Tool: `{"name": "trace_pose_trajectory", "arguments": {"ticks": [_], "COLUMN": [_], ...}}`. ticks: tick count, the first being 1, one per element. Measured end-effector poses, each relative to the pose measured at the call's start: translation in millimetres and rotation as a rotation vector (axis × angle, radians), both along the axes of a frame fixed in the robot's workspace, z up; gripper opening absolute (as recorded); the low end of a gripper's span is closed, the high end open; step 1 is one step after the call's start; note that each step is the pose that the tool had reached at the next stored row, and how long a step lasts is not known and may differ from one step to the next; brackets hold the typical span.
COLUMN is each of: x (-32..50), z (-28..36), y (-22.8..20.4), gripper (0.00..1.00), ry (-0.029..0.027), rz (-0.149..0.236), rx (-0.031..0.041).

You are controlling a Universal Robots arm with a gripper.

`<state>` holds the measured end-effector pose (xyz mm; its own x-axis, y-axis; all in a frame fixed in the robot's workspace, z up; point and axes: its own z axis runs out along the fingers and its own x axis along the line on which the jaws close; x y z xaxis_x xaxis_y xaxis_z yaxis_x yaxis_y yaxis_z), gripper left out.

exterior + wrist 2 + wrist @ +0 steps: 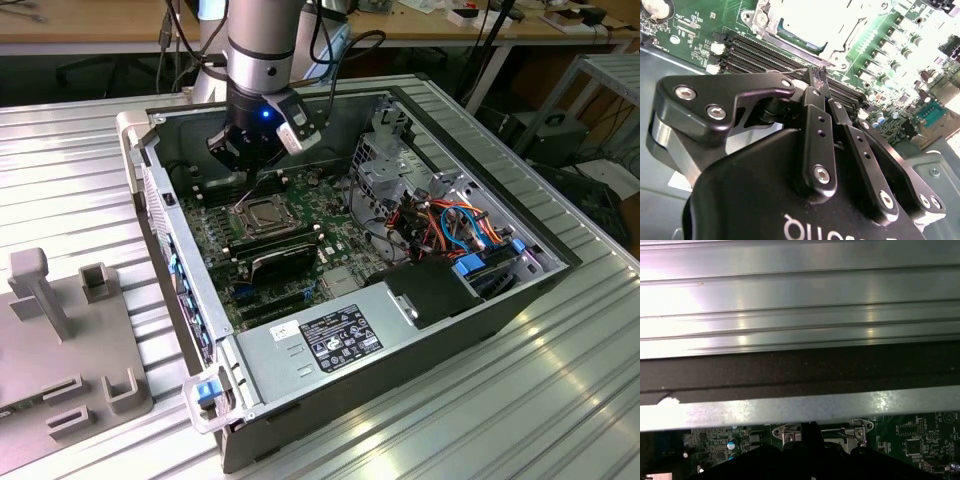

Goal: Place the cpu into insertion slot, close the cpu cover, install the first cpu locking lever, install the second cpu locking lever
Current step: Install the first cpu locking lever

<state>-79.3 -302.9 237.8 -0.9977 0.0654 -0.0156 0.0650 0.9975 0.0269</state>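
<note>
In the exterior view my gripper (pixel 260 174) hangs inside the open computer case, just behind the insertion slot (pixel 240 207). The cpu (pixel 265 212) lies flat in the slot, with the silvery cpu cover (pixel 284 223) down around it. In the second wrist view the black fingers (pixel 816 115) are pressed together, and my gripper (pixel 818 75) ends over the memory slots beside the cover (pixel 840 37). A thin wire locking lever (pixel 787 73) runs up to the fingertips and seems to touch them. The cpu (pixel 799 29) shows through the cover's opening. Part of the socket frame (pixel 860 430) appears in the first wrist view.
Long black memory slots sit just in front of the socket. Memory slots (pixel 760 52) lie under the gripper. The power supply (pixel 330 335), coloured cables (pixel 465 225) and case walls (pixel 165 215) hem the board in. A grey fixture (pixel 70 340) stands on the ribbed table.
</note>
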Motion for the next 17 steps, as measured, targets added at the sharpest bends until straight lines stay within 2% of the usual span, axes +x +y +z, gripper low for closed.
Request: {"name": "trace_pose_trajectory", "arguments": {"ticks": [13, 17], "x": [0.1, 4.3], "z": [-0.1, -1.8], "y": [0.0, 0.2], "gripper": [0.11, 0.11], "ry": [0.0001, -0.0001], "rz": [0.004, 0.004], "rx": [-0.0001, 0.0002]}}
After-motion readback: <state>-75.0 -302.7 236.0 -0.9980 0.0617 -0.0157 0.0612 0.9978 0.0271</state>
